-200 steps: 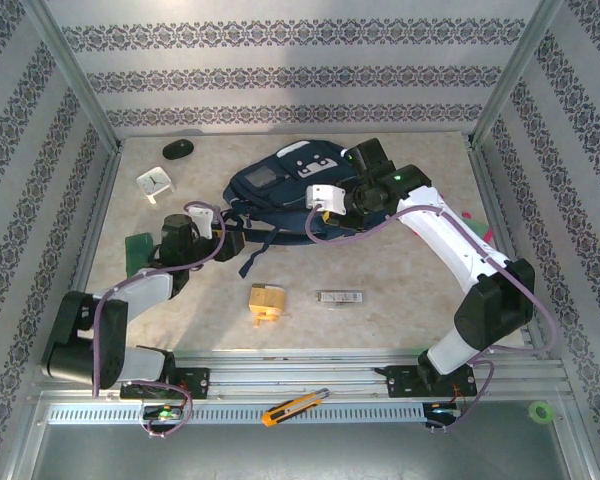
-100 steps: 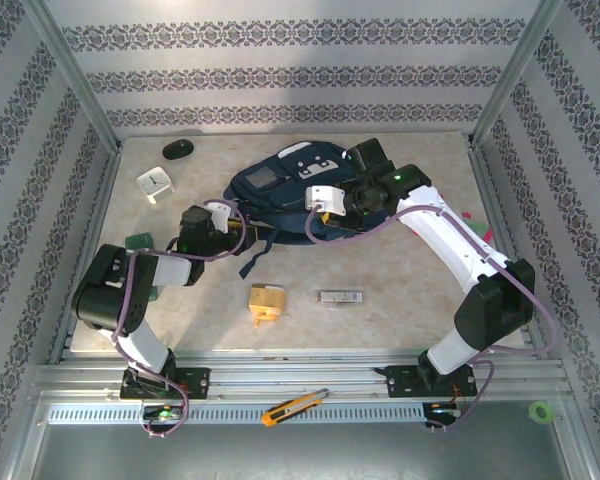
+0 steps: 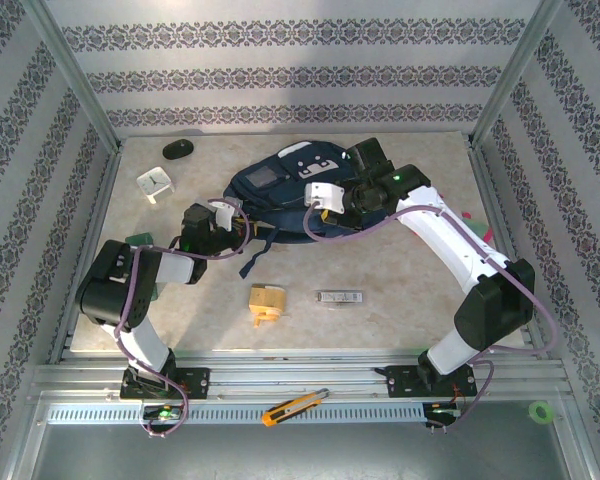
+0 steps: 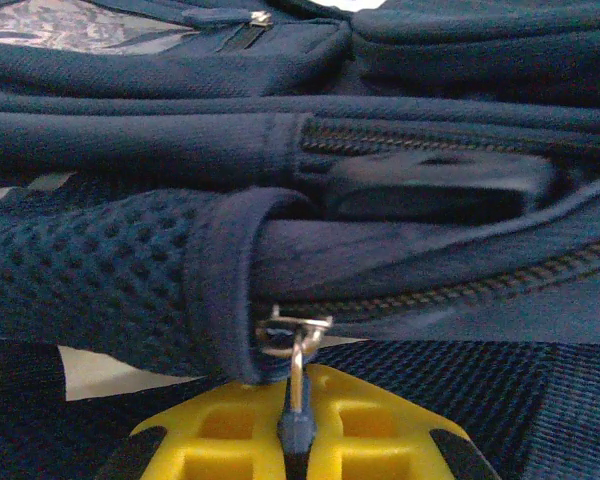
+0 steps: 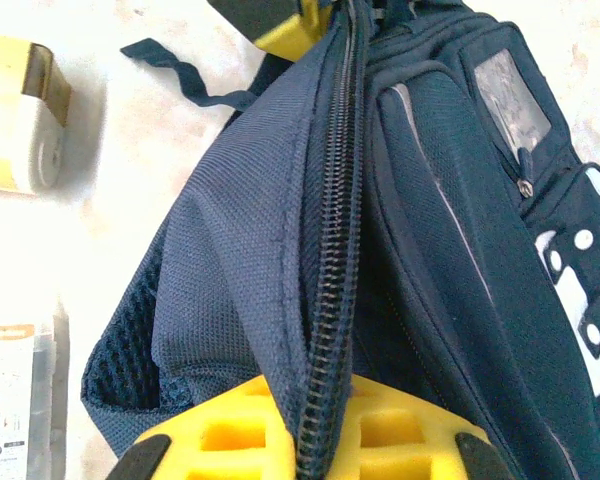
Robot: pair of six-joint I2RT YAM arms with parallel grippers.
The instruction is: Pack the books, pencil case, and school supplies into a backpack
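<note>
Top external view: the backpack (image 3: 276,186) lies at the back middle of the table (image 3: 400,290). The left gripper (image 3: 238,226) is at its near-left edge and the right gripper (image 3: 315,215) is at its near-right edge. The yellow block (image 3: 267,303) and silver bar (image 3: 339,297) lie in front, outside the bag.

Left wrist view, closer in: the left gripper (image 4: 296,445) has its yellow fingers closed on the zip pull (image 4: 297,360) (the zip beyond gapes over something dark, which I cannot identify).

Right wrist view: the right gripper (image 5: 315,445) is pinched tight on the backpack's (image 5: 250,260) zipper edge. The block (image 5: 15,110) and bar (image 5: 10,400) are at the left.

A second ago the left arm lay low along the table, its gripper farther from the strap. The right arm has not moved.
</note>
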